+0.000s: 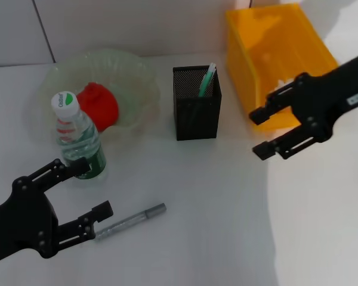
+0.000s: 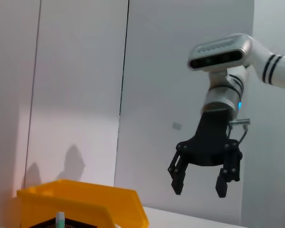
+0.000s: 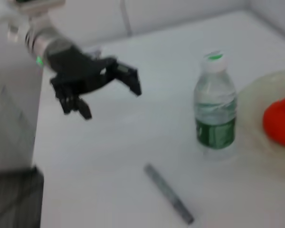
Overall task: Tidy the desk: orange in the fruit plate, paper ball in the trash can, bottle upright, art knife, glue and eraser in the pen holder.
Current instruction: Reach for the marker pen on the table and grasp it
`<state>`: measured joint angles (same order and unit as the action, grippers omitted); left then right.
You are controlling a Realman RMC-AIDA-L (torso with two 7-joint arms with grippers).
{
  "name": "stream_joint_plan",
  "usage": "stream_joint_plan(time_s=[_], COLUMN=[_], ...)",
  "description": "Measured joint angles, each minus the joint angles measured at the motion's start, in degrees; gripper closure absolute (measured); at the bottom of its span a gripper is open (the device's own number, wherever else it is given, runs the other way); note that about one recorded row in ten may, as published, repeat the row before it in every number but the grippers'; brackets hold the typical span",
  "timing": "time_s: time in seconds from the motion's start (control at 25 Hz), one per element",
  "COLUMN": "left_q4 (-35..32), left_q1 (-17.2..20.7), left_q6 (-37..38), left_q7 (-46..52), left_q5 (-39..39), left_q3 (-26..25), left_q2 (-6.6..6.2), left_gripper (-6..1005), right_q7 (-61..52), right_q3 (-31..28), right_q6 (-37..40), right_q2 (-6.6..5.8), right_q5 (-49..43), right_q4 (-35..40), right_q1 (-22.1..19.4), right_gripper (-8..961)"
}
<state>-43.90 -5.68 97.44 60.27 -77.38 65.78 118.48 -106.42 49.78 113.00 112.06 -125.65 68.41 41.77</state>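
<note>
Farthest left, the left claw (image 1: 80, 196) hovers well above the white bench (image 1: 197, 202), its two fingers spread apart and holding nothing; the right wrist view shows the same claw (image 3: 104, 92) open in the air above the bench. Just beside its upper finger stands the bottle (image 1: 77, 140), upright with a white cap and a green label, touching the near rim of the fruit plate (image 1: 137, 83). That clear, wavy-edged plate holds the orange (image 1: 98, 106), which looks bright red-orange and sits near the plate's middle. Near the left claw's lower finger, the art knife (image 1: 131, 221) lies flat on the bench, a slim grey stick slanting up toward the right. Further right, the black mesh pen holder (image 1: 196, 113) stands upright with a green and white glue stick (image 1: 206, 80) leaning inside it. Beyond it, the yellow trash can (image 1: 268, 53) sits against the back wall. Over its front edge hangs the right claw (image 1: 264, 132), fingers apart and empty.
</note>
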Motion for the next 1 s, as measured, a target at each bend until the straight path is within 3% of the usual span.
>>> stream_joint_plan(time_s=[0.08, 0.2, 0.32, 0.4, 0.6, 1.0], left_q4=[1.12, 2.83, 5.77, 8.34, 10.66, 11.20], left_q1=[0.05, 0.11, 0.01, -0.62, -1.00, 0.39], left_q6=[0.01, 0.18, 0.30, 0.38, 0.89, -2.20], left_q7=[-0.59, -2.38, -5.70, -7.71, -9.61, -9.79], left_q5=[-0.05, 0.27, 1.21, 2.02, 2.39, 0.78], left_q3=[-0.07, -0.16, -0.15, 0.23, 0.47, -0.32], left_q2=[-0.04, -0.02, 0.17, 0.23, 0.16, -1.07], left_gripper=[171, 171, 171, 171, 170, 170], right_q7=[-0.91, -1.02, 0.08, 0.37, -0.03, 0.94], right_q3=[4.15, 7.77, 11.06, 15.39, 28.70, 39.83], right_q6=[-1.02, -4.72, -6.58, -7.90, -13.09, -21.63], right_q2=[0.48, 3.07, 6.17, 7.19, 7.49, 7.69], right_q5=[-5.06, -12.43, -16.85, -17.26, -11.95, -7.05], right_q4=[-3.06, -8.40, -11.68, -12.44, -13.16, -13.49], right_q1=[6.00, 14.04, 19.11, 20.37, 20.59, 17.99], right_gripper=[244, 243, 243, 243, 243, 251])
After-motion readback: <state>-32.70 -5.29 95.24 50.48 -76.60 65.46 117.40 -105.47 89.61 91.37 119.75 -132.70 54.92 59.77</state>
